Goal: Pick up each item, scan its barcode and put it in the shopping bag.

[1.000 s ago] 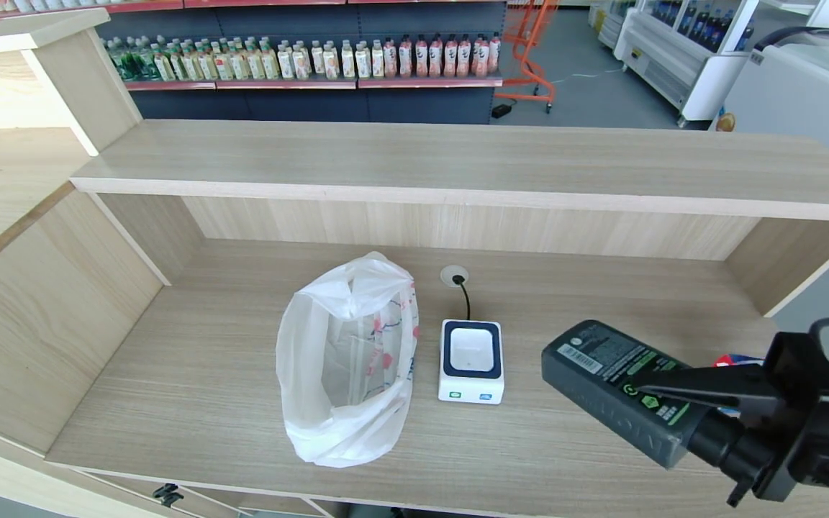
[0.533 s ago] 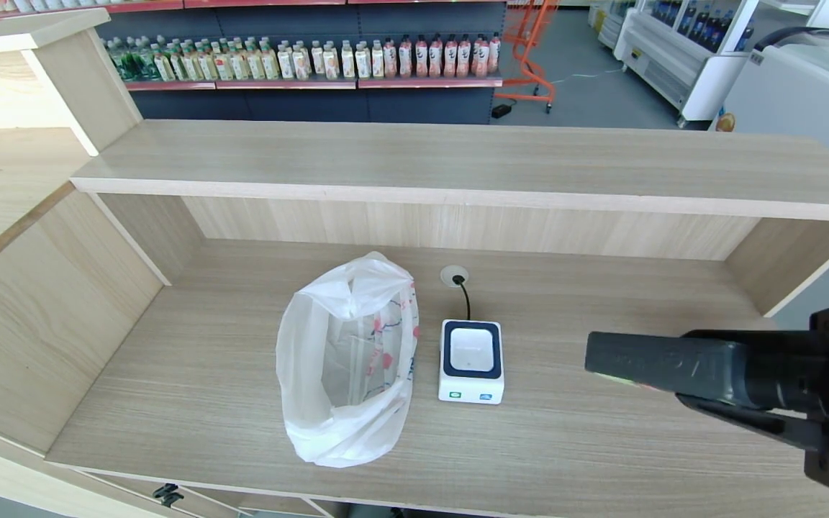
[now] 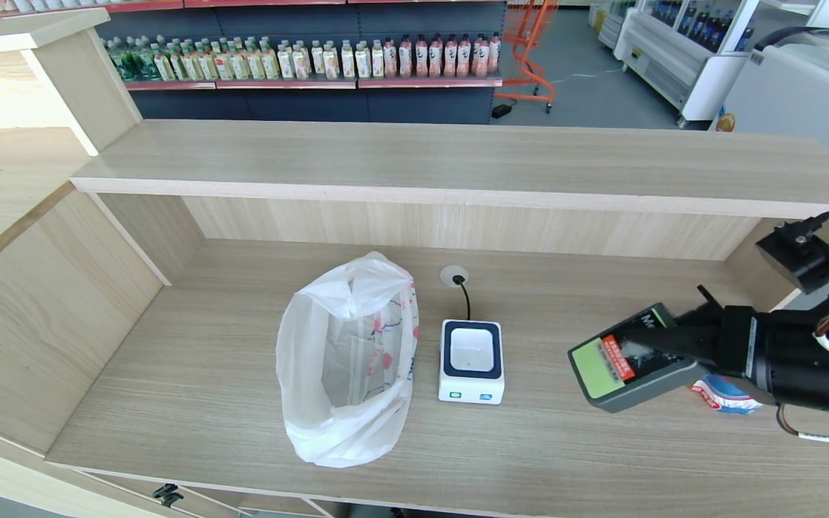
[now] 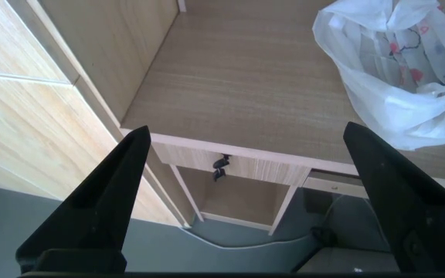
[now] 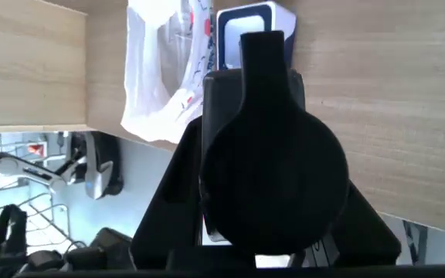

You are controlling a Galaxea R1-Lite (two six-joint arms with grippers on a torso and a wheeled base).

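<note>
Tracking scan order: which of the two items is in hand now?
The dark box with the green-and-red label, held by the right end effector; the small red-and-blue packet lies on the counter.

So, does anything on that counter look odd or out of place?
Nothing spilled or broken. The right hand holds a dark box tilted, right of the scanner, not over it; the shopping bag stands open.

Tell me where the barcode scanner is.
In the head view, the scanner sits on the counter, just right of the shopping bag, left of the dark box.
</note>
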